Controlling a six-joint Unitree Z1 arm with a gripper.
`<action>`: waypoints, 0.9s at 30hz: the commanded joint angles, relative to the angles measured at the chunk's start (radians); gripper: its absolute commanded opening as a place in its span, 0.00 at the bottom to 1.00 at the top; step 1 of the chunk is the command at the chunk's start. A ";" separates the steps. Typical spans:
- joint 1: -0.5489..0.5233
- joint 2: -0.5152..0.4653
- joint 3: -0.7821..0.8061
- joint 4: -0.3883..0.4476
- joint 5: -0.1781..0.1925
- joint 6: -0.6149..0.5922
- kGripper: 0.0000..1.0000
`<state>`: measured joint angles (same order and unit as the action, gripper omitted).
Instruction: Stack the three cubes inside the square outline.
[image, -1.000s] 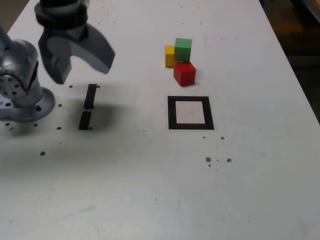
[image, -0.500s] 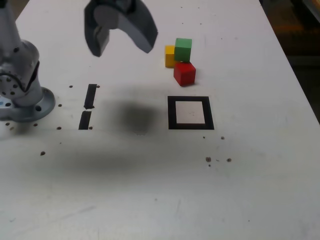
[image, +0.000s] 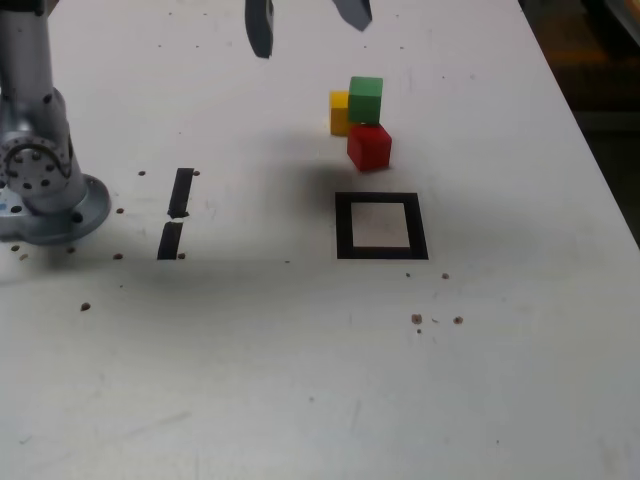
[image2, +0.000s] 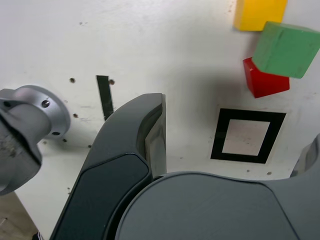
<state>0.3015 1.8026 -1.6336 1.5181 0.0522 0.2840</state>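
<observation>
Nearest the camera in the exterior view lay bare white tabletop (image: 300, 380) dotted with small dark specks. Farther back sat the black tape square outline with a white centre (image: 381, 226), nothing inside it; well to the exterior view's left lay two short black tape strips (image: 176, 214) and the arm's round grey metal base (image: 45, 190). Just beyond the outline stood the small red solid block (image: 369, 147), with the green block (image: 365, 99) perched on top, resting partly on the red and seemingly on the yellow block (image: 340, 111) behind. Farthest back hung the dark grey gripper (image: 305, 20), jaws spread wide, gripping nothing, high above the table and apart from the cubes. Judged to be the approach step, no stacking done. Next called for: lowering squarely over the green block, uppermost, clamping it, then carrying it to the outline.
</observation>
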 joint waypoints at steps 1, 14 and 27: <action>0.004 0.015 0.002 -0.012 0.007 -0.002 0.97; 0.004 0.143 0.003 -0.110 0.073 -0.008 0.95; 0.002 0.205 0.008 -0.208 0.134 -0.033 0.87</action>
<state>0.3049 2.0054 -1.6260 1.3111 0.1856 0.2504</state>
